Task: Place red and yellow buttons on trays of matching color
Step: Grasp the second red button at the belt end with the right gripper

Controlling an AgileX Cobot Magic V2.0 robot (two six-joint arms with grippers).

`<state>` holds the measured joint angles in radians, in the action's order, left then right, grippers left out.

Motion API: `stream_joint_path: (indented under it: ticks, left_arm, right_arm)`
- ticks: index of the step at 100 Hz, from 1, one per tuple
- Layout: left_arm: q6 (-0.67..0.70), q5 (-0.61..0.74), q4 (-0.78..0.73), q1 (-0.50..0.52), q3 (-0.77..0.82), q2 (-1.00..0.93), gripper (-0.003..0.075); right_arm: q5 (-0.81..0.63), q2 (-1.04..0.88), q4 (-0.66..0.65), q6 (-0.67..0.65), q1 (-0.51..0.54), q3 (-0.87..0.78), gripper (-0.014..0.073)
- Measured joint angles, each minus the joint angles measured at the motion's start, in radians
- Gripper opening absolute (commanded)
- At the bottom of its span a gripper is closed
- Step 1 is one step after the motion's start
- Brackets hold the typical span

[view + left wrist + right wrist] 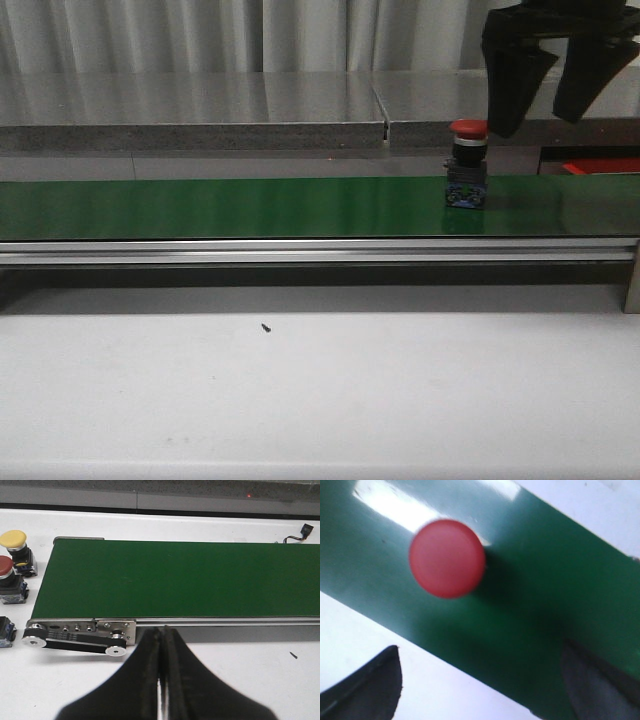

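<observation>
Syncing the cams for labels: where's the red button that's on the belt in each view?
Front view: red button stands upright on the green belt, right of centre, below the open right gripper.
Left wrist view: not in it; that red button sits off the belt.
Right wrist view: red cap from above.
Shared landmark: the green belt.
</observation>
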<state>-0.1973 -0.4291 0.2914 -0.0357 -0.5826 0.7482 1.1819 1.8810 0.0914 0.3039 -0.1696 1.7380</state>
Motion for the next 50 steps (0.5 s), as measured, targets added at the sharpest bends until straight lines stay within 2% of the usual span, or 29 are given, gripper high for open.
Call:
stream_joint_path:
  ticks: [26, 31, 36, 46, 50]
  left_arm:
    - [0.0, 0.0, 0.0, 0.0, 0.0, 0.0, -0.0019]
    - [0.0, 0.0, 0.0, 0.0, 0.0, 0.0, -0.0019]
    - [0.0, 0.0, 0.0, 0.0, 0.0, 0.0, -0.0019]
    - [0.0, 0.0, 0.0, 0.0, 0.0, 0.0, -0.0019]
    - [0.0, 0.0, 0.0, 0.0, 0.0, 0.0, -0.0019]
  right_arm:
    - [-0.103, 0.048, -0.014, 0.002, -0.011, 0.0, 0.0631]
    - [-0.114, 0.064, -0.022, 0.002, -0.011, 0.0, 0.0603]
    - [-0.119, 0.079, -0.025, 0.002, -0.011, 0.0, 0.0526]
    - [-0.124, 0.096, -0.04, -0.021, -0.011, -0.002, 0.025]
    - [-0.124, 0.098, -0.048, -0.034, -0.007, -0.002, 0.0171]
